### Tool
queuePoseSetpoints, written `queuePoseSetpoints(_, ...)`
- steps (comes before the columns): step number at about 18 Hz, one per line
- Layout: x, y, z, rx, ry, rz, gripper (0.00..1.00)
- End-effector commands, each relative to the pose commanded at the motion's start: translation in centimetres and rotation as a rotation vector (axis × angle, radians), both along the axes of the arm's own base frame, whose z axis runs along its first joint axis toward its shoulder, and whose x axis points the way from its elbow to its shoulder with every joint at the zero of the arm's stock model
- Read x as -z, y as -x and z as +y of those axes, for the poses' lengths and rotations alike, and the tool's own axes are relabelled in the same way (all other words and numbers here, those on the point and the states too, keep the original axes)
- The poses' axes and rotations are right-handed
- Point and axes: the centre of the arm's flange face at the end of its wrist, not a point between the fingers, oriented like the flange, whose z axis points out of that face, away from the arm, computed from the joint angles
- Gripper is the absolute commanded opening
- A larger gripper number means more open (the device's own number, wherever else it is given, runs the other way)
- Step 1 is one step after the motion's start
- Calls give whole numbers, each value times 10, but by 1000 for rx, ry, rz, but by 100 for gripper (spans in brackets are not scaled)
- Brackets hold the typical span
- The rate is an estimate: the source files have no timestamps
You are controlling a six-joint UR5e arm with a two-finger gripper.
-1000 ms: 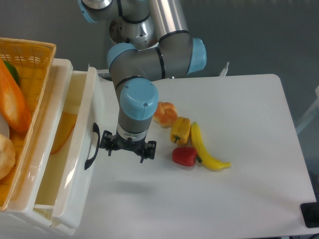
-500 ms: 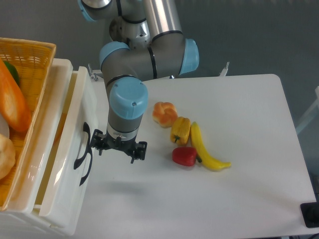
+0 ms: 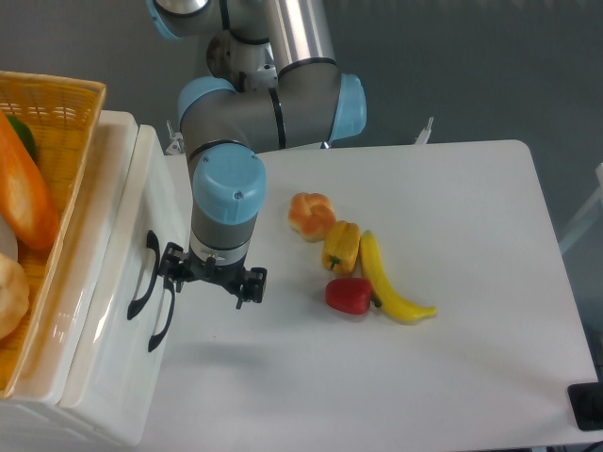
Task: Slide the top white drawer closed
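The top white drawer is pushed almost flush into the white unit at the left, and no gap into its inside shows. Its black arched handle faces right. A second black handle, the lower drawer's, shows just below and to the right of it. My gripper points down right beside the drawer front. Its left finger is at the handles and its jaws stand apart, open, with nothing between them.
A yellow wicker basket with food sits on top of the unit. On the white table to my right lie a bread roll, a yellow pepper, a red pepper and a banana.
The top drawer has slid left into the unit, closing the gap that showed its inside. My gripper moved left along with the drawer front. The lower handle has come into sight.
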Motion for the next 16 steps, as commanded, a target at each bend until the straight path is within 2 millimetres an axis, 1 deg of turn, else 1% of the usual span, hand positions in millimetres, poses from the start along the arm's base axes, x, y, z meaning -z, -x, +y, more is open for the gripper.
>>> queuePoseSetpoints(6,-1,0,0,2,-2,0,100)
queuePoseSetpoints(8,-3,5,-2,-5,-5,4,100)
queuePoseSetpoints(11,-10,24,-7,-20,-17,21,100)
queuePoseSetpoints(13,-17,33,-4,-28,-25,37,100)
queuePoseSetpoints(16,-25,70,-23,-46,-28,72,100)
